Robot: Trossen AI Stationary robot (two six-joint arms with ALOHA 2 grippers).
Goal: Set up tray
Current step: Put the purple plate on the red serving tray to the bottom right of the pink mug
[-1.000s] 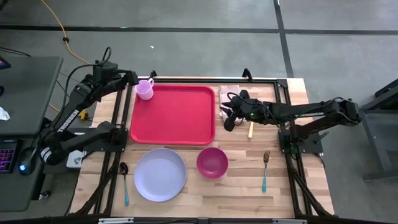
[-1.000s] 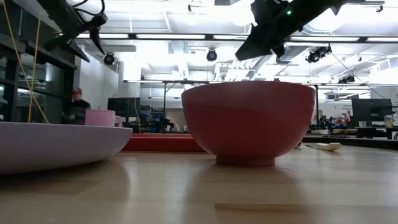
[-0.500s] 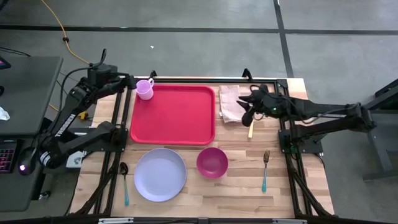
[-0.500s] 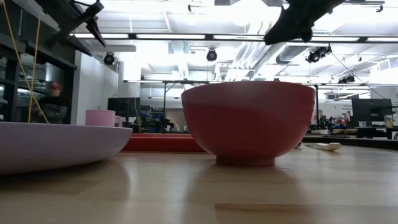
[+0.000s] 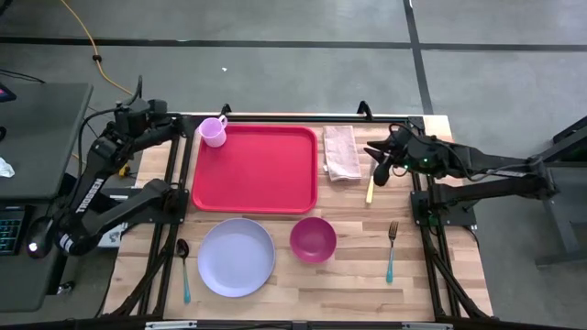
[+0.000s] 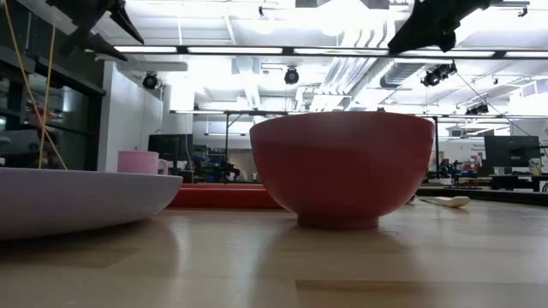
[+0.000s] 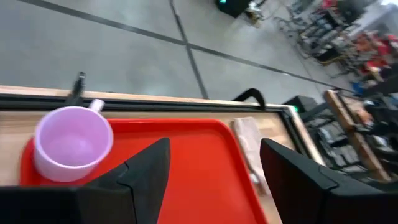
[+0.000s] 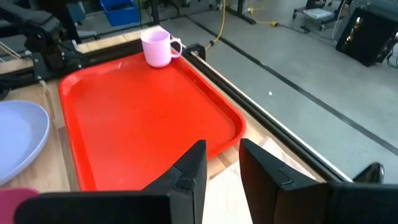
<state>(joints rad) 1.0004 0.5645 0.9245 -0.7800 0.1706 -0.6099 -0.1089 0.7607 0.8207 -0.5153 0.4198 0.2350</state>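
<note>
Up close, the level camera is all but filled by the magenta bowl (image 6: 342, 167) and, at nine o'clock of it, the rim of the lavender plate (image 6: 81, 198), which runs off the picture's edge. Behind them only a thin red strip of the tray (image 6: 218, 197) shows, with a pink mug (image 6: 138, 162) rising at its far left; a pale utensil (image 6: 445, 202) lies beyond the bowl, too small to identify.

Overhead, the tray (image 5: 255, 168) lies flat at the middle-rear of the wooden surface (image 5: 348, 275), at twelve o'clock of plate and bowl, nothing on its bed; the mug (image 5: 213, 131) sits at its far-left corner, and the frames do not settle whether it is on the rim or just off it. A spoon (image 5: 183, 268) and a fork (image 5: 391, 247) flank the plate and bowl, and a folded cloth (image 5: 342, 152) lies just beside the tray at three o'clock.

The left gripper (image 5: 174, 122) hangs at ten o'clock of the tray, jaws spread wide and holding nothing. The right gripper (image 5: 378, 158) hovers past the cloth at three o'clock, clear of the tray, jaws narrowly parted with nothing between them.
</note>
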